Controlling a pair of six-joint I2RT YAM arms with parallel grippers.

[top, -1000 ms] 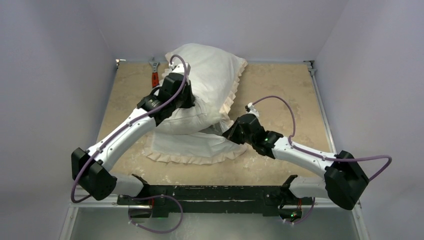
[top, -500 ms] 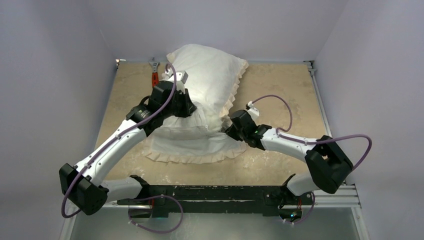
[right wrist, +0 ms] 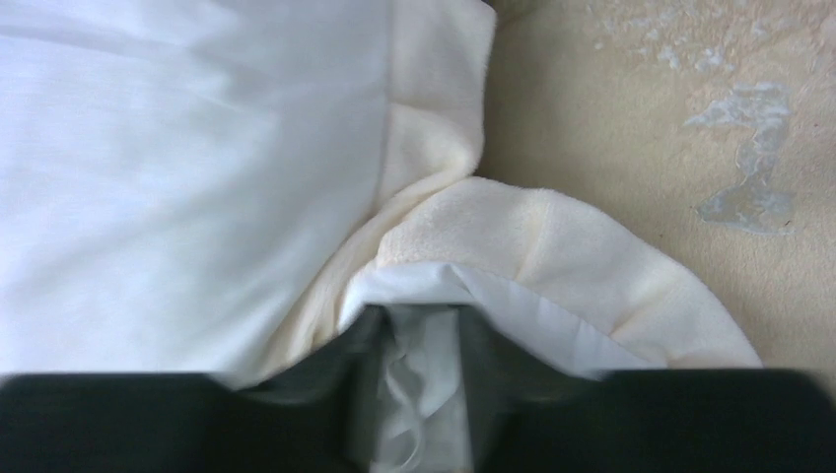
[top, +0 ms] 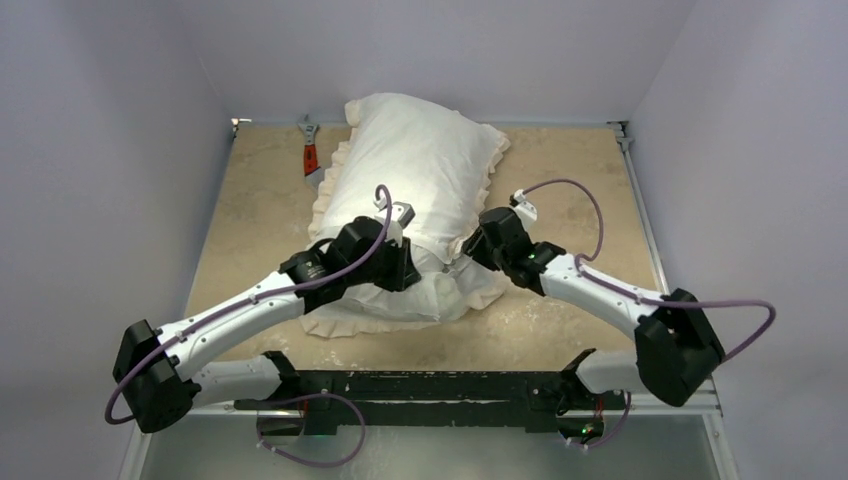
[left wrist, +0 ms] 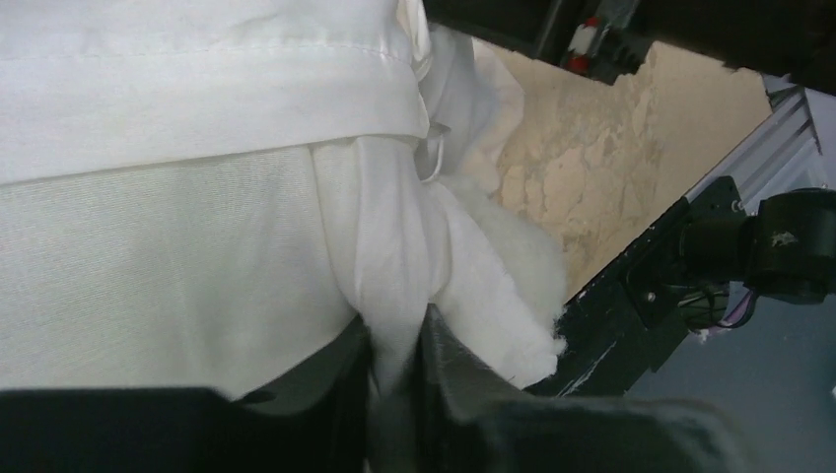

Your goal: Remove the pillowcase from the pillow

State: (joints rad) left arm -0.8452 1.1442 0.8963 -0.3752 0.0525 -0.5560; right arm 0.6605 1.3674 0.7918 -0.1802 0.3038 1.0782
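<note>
The pillowcase [top: 425, 165], white with a cream ruffled frill, lies at the back middle of the table, bulging with the pillow, which is hidden inside it. Its flat frilled near end [top: 385, 312] is bunched towards me. My left gripper [top: 410, 268] sits where the bulge meets the flat end. In the left wrist view it [left wrist: 394, 367] is shut on a fold of white fabric [left wrist: 380, 246] below a stitched hem. My right gripper [top: 478, 242] is at the case's right edge. In the right wrist view it [right wrist: 419, 350] is open around white fabric beside the cream frill [right wrist: 552, 246].
A red-handled tool [top: 309, 156] lies at the back left beside the pillowcase. The beige tabletop [top: 570, 180] shows to the right and left. A black rail [top: 420, 385] runs along the near edge. Grey walls close in the back and sides.
My left gripper has moved from the back left of the bundle towards me and rightwards. My right gripper has moved away from me. The bulge shifted right and slightly towards me, and the flat end bunched up.
</note>
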